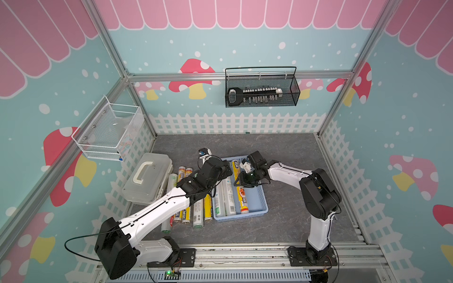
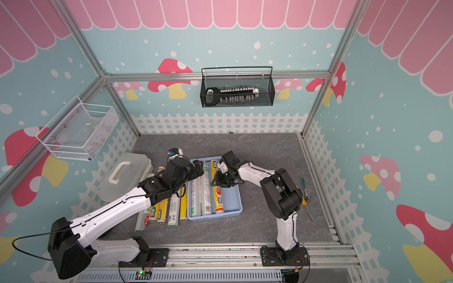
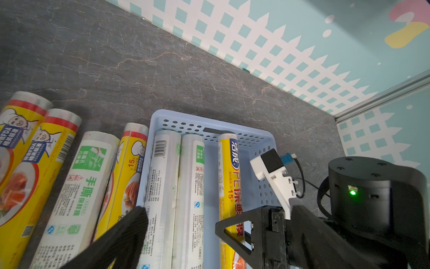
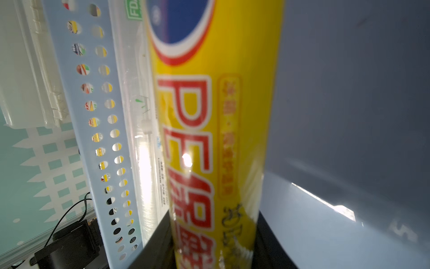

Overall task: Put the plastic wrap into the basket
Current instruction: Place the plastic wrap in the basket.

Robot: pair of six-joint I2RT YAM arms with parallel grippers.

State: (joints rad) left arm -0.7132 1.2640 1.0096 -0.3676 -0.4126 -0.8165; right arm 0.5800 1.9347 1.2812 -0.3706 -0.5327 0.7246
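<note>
Clearance: grey tabletop [image 1: 289, 152] bare behind and right of basket [image 1: 256, 196], plus bare strip in front up to mounting rail [image 1: 245, 254]. Left side crowded: row of rolls [image 1: 199, 216] lying parallel, just beside basket's left wall, then translucent lidded case [image 1: 147, 176] at cell's left side. Inside basket, right half of floor bare; left half taken by two white rolls [image 1: 229, 199] and yellow roll [image 1: 243, 199], lengthwise, side by side.

Tool state, right gripper [image 1: 239, 182]: clamped across yellow roll near mid-length, over basket. Roll-to-floor contact: cannot tell. Tool state, left gripper [image 3: 221, 209]: jaws spread wide, nothing gripped between them, hovering by basket's left half, close to right gripper.

Print: yellow roll [image 3: 229, 177] with red "PE" and "15" under blue oval logo; same red "PE" huge and blurred on yellow roll [image 4: 209, 116] from right wrist. Barcode and green panels on white rolls [image 3: 162, 186]. Outside basket, green-print roll [image 3: 79, 186] reading "手撕"; chef-label rolls [image 3: 46, 163], yellow, with cartoon chef and "FDA" on blue banner.

View differences: hand tool [image 2: 306, 197] near cell's right side, caught in a top view, elsewhere masked by right arm [image 1: 318, 196]. Left gripper fingers distinct only from left wrist; buried under own wrist in both top views. Perforated basket wall [image 4: 104, 139] with label colours through holes, from right wrist only.
</note>
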